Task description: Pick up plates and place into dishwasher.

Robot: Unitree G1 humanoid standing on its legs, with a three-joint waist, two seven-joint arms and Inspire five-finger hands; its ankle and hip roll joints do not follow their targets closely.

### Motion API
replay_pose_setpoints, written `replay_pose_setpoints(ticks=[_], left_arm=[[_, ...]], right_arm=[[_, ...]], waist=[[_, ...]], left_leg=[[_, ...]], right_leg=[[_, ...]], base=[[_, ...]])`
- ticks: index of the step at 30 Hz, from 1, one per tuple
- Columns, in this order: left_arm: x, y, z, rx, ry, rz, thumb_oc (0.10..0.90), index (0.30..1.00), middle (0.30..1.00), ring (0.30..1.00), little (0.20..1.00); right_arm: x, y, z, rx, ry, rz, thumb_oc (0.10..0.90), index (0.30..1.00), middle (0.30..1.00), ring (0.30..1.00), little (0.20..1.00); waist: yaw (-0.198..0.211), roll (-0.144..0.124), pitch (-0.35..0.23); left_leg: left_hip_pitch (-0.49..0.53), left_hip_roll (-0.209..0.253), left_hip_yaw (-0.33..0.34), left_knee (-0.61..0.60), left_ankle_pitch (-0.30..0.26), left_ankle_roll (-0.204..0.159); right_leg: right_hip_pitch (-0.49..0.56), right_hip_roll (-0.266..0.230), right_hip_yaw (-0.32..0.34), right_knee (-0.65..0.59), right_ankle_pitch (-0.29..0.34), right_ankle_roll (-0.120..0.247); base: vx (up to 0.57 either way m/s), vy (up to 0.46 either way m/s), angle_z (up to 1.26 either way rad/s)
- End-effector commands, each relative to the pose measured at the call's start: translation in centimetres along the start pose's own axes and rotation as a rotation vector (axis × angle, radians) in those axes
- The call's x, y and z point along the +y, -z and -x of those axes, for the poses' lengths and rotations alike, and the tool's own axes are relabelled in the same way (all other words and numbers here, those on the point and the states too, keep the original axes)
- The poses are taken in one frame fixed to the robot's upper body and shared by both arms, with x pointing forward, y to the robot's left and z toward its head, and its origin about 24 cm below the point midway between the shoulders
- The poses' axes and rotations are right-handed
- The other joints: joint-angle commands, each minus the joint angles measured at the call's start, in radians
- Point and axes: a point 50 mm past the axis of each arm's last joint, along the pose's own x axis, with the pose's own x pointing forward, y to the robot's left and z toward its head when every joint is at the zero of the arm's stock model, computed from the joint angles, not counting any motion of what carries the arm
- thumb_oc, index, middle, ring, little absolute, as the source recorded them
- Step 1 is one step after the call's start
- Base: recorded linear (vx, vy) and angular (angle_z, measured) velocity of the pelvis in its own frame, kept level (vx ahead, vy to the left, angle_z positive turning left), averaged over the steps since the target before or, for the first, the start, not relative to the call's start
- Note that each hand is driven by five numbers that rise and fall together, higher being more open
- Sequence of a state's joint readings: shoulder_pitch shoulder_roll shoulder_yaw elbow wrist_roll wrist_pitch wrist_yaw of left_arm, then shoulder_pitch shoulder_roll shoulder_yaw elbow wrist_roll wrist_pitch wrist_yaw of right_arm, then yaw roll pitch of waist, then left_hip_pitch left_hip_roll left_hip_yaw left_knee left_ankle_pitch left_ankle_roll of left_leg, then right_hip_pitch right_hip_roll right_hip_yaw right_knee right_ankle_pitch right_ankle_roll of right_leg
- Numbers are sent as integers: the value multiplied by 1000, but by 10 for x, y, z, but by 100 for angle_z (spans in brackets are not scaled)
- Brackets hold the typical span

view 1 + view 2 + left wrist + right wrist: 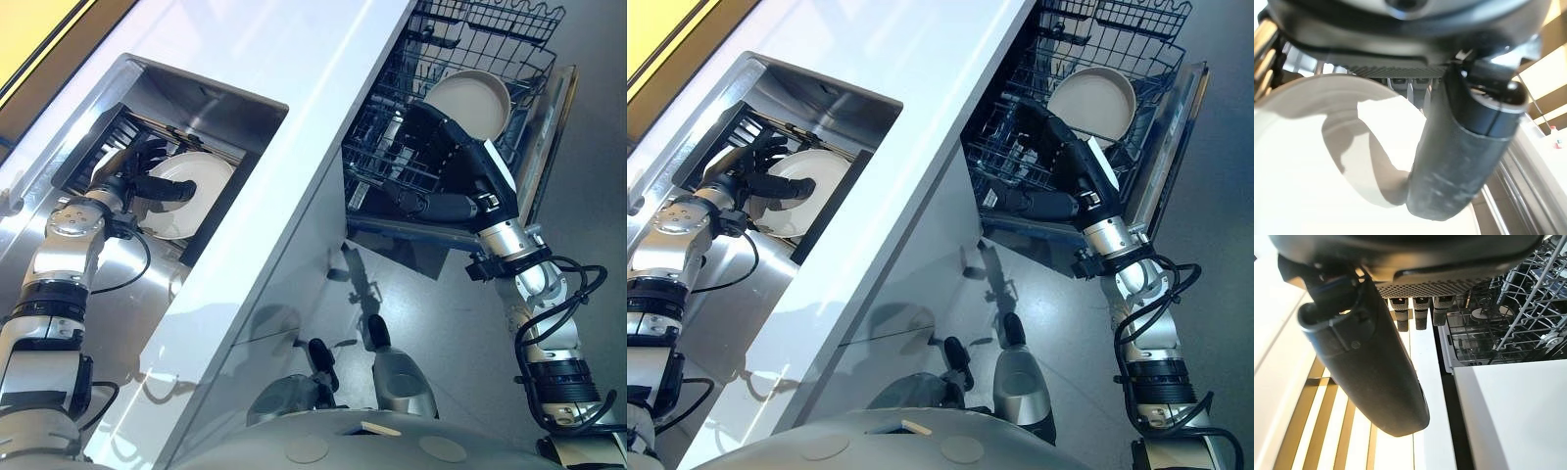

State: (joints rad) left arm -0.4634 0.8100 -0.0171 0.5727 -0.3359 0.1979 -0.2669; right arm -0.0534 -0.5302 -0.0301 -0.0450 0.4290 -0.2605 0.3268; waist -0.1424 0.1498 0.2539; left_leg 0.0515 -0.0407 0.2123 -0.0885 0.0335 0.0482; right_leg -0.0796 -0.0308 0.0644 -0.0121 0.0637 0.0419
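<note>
Plate in sink rack, left robot hand open at it.

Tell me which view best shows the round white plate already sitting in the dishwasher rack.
The left eye view: the round white plate stands in the black wire dishwasher rack, just beyond the right hand. The right eye view shows the same scene. The right wrist view catches rack wires.

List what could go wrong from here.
1. The left hand is still open around the plate in the sink rack near its rim; it may slip on lifting.
2. The lift could snag the rack's wires.
3. The right hand hovers above the dishwasher basket beside a loaded plate and could knock it.
</note>
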Motion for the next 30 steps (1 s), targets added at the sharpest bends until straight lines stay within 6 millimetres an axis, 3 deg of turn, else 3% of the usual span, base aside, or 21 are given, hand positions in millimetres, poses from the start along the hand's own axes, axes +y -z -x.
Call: replay_pose_setpoints(ticks=[1,3,5,19,24,30], left_arm=[[-25,0,-2,-2,236,92,435,587,587,587,535],[-30,-2,0,-43,241,123,347,512,512,512,447],[-32,-5,1,-84,223,151,100,300,300,300,200],[-24,-24,26,-394,98,250,100,300,300,300,200],[-26,-35,30,-469,113,224,100,300,300,300,200],[-14,-53,41,-593,-18,136,100,300,300,300,200]], right_arm=[[-6,-59,-19,-339,18,63,800,900,900,900,900],[-6,-55,-16,-328,30,54,800,900,900,900,900],[-6,-50,-15,-312,34,35,800,900,900,900,900],[-2,-26,1,-239,76,-30,800,900,900,900,900],[1,-29,-3,-259,51,-23,800,900,900,900,900],[0,-38,-7,-310,38,13,800,900,900,900,900]], waist=[[-5,-28,-9],[2,-30,-15],[7,-31,-23],[70,-27,-92],[83,-31,-101],[95,-48,-116]], left_leg=[[-71,-87,-45,141,-139,50],[-66,-88,-53,139,-139,50],[-59,-90,-62,138,-139,49],[-4,-91,-148,109,-129,26],[8,-82,-165,98,-120,19],[28,-68,-174,69,-110,8]], right_leg=[[-67,5,-45,143,-122,74],[-57,3,-52,141,-125,72],[-47,4,-59,139,-129,70],[47,11,-143,100,-163,32],[64,19,-165,108,-179,19],[94,32,-182,92,-188,12]], base=[[18,-45,12],[30,-61,13],[42,-71,13],[24,-83,21],[-31,-67,13],[-19,-57,9]])
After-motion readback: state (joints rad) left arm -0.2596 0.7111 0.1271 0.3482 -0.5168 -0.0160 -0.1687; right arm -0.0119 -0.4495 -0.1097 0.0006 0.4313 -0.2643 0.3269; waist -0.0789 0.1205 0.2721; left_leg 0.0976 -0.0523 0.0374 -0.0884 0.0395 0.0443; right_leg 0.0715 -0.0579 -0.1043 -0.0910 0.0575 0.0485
